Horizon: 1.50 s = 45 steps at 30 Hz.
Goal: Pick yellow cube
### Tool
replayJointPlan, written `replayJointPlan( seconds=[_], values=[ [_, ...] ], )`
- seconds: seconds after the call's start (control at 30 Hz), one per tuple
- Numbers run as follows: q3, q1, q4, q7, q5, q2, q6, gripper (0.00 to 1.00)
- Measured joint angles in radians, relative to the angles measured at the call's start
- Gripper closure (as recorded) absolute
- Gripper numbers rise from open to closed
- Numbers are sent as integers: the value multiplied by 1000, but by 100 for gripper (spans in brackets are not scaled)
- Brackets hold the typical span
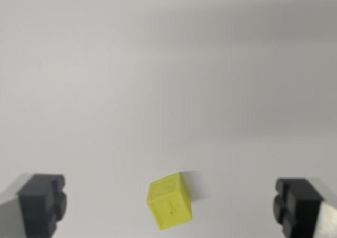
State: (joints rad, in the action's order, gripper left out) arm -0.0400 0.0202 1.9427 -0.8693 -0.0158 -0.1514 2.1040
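Surface: plain pale grey counter (168, 80) filled the whole wrist view, smooth and bare, with a soft darker band of shade across the top.
Pincer: the pincer (171, 205) stood wide, its two dark fingertips (45, 201) at the bottom corners of the view, one at the wrist view's left and one at the wrist view's right, well apart from each other.
Grip: nothing sat between the fingertips in contact; both were clear of the cube.
Cube: the yellow cube (169, 201) lay on the counter in the gap between the fingertips, roughly midway, low in the view.
Cube pose: it was turned at an angle to the fingertips, one corner pointing down-left, with small raised marks on its faces too faint to read.
Shadow: a blurred grey smear lay just beside the cube's upper right edge.
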Motion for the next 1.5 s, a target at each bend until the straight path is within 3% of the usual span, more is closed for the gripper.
replayJointPlan(
  seconds=[0.23,1.5],
  values=[
    [0,-1,11,10,0,4,6,0],
    [0,-4,378,175,2,79,295,0]
  ],
)
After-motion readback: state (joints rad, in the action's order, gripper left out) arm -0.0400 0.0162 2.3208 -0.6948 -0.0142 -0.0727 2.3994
